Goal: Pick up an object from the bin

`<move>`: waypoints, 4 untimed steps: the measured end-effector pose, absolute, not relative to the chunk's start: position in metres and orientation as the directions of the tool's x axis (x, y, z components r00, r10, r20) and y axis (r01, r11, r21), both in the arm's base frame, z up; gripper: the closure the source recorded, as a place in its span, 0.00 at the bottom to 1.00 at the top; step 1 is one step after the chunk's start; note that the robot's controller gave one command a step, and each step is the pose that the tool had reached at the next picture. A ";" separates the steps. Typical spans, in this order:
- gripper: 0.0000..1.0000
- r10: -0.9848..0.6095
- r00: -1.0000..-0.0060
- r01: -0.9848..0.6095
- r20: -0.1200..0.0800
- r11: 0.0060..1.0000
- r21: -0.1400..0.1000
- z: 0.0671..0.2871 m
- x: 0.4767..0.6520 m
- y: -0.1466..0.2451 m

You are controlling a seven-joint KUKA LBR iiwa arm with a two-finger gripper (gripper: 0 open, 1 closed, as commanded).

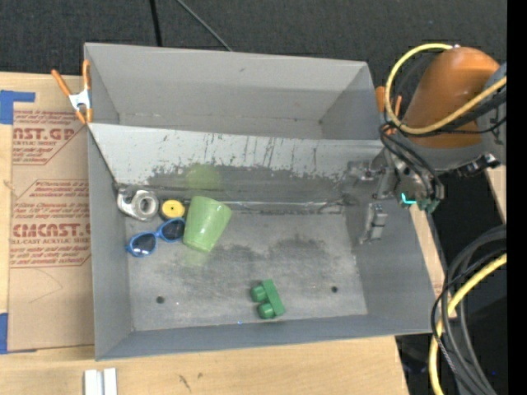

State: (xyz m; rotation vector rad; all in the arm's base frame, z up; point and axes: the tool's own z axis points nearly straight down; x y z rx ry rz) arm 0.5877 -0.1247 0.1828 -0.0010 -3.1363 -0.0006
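The gripper [375,220] hangs by the bin's [247,89] right wall; whether it is spread or closed cannot be told. The nearest thing, a green block [267,299], lies well apart, near the front edge.

Green cup [204,224] on side, left; blue sunglasses [152,239] beside; green block [267,299] alone, lower middle.
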 end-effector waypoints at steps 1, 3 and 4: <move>0.00 -0.048 -0.999 -0.048 0.009 0.999 0.003 0.076 0.531 -0.086; 0.00 -0.462 -0.887 -0.462 -0.013 0.887 -0.004 0.071 0.488 0.044; 0.00 -0.431 -0.903 -0.431 -0.002 0.903 0.000 0.083 0.508 0.038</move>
